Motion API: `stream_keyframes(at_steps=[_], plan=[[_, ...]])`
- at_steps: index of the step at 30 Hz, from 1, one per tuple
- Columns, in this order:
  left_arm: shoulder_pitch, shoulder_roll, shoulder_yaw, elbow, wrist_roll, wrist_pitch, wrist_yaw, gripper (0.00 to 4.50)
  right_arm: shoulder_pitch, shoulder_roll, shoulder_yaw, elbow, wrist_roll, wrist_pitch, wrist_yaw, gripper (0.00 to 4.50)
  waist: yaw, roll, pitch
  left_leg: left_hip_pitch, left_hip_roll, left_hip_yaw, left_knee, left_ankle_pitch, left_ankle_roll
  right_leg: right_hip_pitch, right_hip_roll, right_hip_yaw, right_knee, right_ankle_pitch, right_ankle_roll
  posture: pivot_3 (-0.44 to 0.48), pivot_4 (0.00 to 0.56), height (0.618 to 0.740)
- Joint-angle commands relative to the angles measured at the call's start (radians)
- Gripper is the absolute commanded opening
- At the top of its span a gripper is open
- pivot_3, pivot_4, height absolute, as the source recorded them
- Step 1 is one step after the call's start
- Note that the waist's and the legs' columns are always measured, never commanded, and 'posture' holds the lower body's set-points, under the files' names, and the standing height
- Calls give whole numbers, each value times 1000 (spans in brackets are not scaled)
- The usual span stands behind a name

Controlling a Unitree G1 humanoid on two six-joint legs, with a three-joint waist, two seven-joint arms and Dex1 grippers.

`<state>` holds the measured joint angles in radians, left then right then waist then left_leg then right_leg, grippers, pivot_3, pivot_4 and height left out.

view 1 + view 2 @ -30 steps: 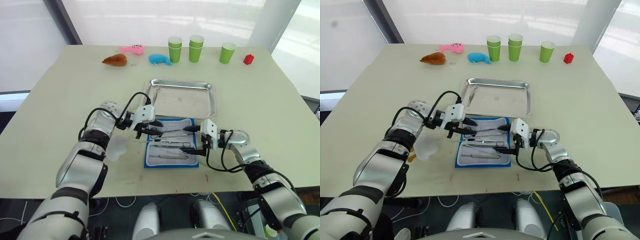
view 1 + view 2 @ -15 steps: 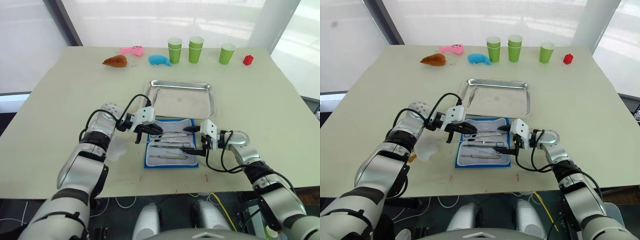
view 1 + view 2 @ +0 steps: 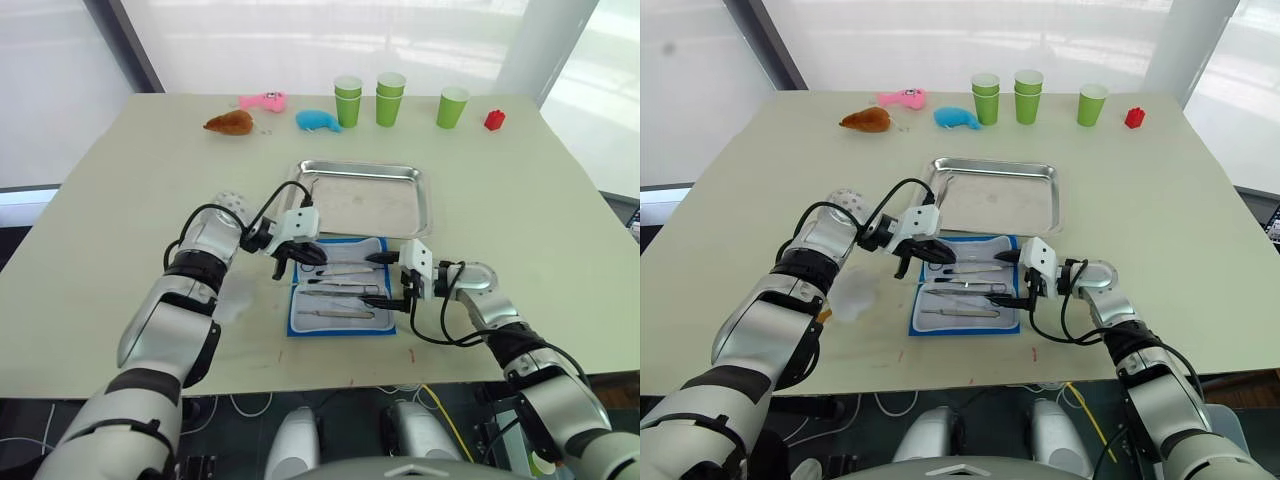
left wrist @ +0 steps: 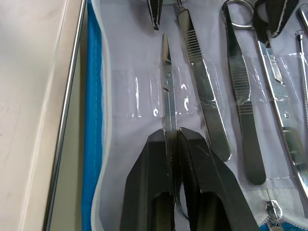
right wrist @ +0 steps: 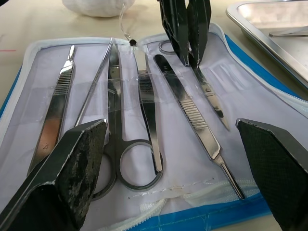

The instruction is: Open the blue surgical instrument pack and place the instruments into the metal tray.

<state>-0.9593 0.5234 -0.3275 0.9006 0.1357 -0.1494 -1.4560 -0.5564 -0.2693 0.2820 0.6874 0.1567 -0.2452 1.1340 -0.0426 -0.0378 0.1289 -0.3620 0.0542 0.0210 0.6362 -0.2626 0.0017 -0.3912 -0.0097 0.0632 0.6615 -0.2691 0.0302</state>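
Observation:
The blue surgical instrument pack (image 3: 340,328) lies open on the table, pale lining up, just in front of the metal tray (image 3: 375,205). Several silver instruments (image 5: 144,110) lie side by side in it under clear straps. My left gripper (image 4: 174,137) is at the pack's far-left corner, shut on a slim pair of pointed scissors (image 4: 166,62) that still lies against the lining. The right wrist view shows that gripper (image 5: 190,53) from the other side. My right gripper (image 5: 171,126) stands open at the pack's right edge, with nothing between its fingers. One thin instrument (image 3: 947,187) lies in the tray.
A crumpled white wad (image 3: 235,298) lies left of the pack. Along the table's far edge stand green cups (image 3: 391,98), a red block (image 3: 494,120), a blue plush toy (image 3: 319,120), a pink toy (image 3: 263,100) and a brown toy (image 3: 229,122).
My left wrist has swung a little toward the tray while its gripper stays at the pack's far-left corner. The right arm has not moved.

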Motion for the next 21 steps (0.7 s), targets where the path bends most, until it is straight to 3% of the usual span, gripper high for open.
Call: stream_keyframes(at_steps=[1, 11, 21], plan=[[-25, 16, -11, -83, 16, 81, -21, 87, 93, -7, 81, 147, -128, 52, -23, 4500, -1, 0, 0, 0, 0, 0, 0, 0, 0, 0, 0, 0, 0, 0, 0, 0, 150, 740], [-9, 60, -52, -301, 36, 308, -93, 87, 88, 2, 81, 157, -131, 49, -29, 4500, -4, 0, 0, 0, 1, 0, 0, 0, 0, 0, 2, 1, 0, 0, 0, 0, 150, 740], [-11, 115, -93, -405, 68, 450, -112, 87, 82, 7, 77, 167, -136, 43, -33, 4500, -8, 0, 1, 0, 3, -1, 0, 0, 0, -1, 6, 4, 0, 0, -1, 0, 150, 740]])
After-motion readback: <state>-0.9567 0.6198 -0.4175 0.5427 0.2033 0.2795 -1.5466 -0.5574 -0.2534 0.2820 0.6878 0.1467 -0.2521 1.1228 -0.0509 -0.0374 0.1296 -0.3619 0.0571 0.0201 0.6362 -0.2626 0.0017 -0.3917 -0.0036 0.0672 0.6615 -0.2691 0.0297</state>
